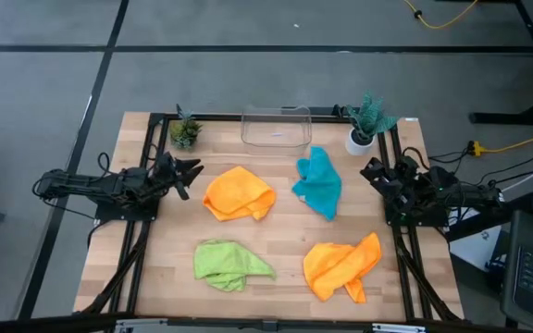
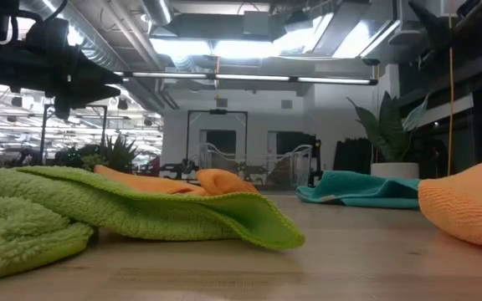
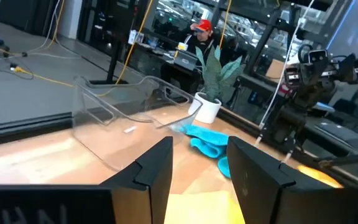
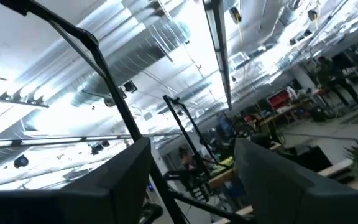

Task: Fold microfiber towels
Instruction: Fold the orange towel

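Four crumpled microfiber towels lie apart on the wooden table. One orange towel [image 1: 239, 194] is at the centre left and the teal towel [image 1: 319, 182] at the centre right. The lime green towel [image 1: 229, 264] is near left, and a second orange towel [image 1: 342, 266] near right. My left gripper [image 1: 188, 174] hangs at the table's left side, pointing level toward the first orange towel. Its fingers [image 3: 160, 171] are open with nothing between them. My right gripper [image 1: 375, 171] waits at the right side beside the teal towel, tilted upward toward the ceiling, fingers [image 4: 129, 174] open and holding nothing.
A clear plastic bin [image 1: 276, 128] stands at the far edge, between two small potted plants [image 1: 185, 131] [image 1: 366, 125]. Bare wood [image 1: 285, 231] shows between the towels. Black frame rails [image 1: 137, 240] run along both sides. A person [image 3: 201, 34] sits beyond the table.
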Motion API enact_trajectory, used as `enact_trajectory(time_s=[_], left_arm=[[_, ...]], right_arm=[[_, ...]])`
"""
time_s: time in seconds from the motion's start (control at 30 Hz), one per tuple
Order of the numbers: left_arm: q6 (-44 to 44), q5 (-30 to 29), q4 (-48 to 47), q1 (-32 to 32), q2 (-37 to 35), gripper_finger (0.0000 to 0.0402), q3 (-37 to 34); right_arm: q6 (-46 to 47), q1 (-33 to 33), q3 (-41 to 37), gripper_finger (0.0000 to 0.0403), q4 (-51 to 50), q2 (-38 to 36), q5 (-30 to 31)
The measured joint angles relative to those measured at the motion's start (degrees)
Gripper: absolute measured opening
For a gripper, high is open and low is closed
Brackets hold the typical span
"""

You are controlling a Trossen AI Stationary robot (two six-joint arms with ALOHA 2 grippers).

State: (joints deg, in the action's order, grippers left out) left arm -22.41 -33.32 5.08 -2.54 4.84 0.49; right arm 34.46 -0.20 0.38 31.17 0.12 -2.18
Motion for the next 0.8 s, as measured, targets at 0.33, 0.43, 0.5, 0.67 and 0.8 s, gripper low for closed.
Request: enact_trajectory(time_s=[0.33,0.43,0.5,0.67,0.8], left_arm=[[-0.11,-1.63,3.66,0.01,0.02,0.0145,0.01],[-0.13,-1.37,8.29,0.01,-0.02,0.0145,0.02],[0.0,-1.18,10.38,-0.01,0.0,0.0145,0.02],[-0.44,-1.14,11.81,-0.01,0.0,0.0145,0.02],[-2.95,-1.09,11.79,0.01,0.0,0.0145,0.02]], right_arm=[[3.12,0.01,0.0,0.0236,0.27,0.07,10.76],[7.6,-0.01,0.0,0.0236,-0.44,1.42,11.58],[9.66,-0.01,0.08,0.0236,-0.29,3.47,11.61],[9.78,-0.01,5.53,0.0236,-0.34,13.09,11.61],[2.52,-0.01,14.53,0.0236,-0.85,24.64,9.6]])
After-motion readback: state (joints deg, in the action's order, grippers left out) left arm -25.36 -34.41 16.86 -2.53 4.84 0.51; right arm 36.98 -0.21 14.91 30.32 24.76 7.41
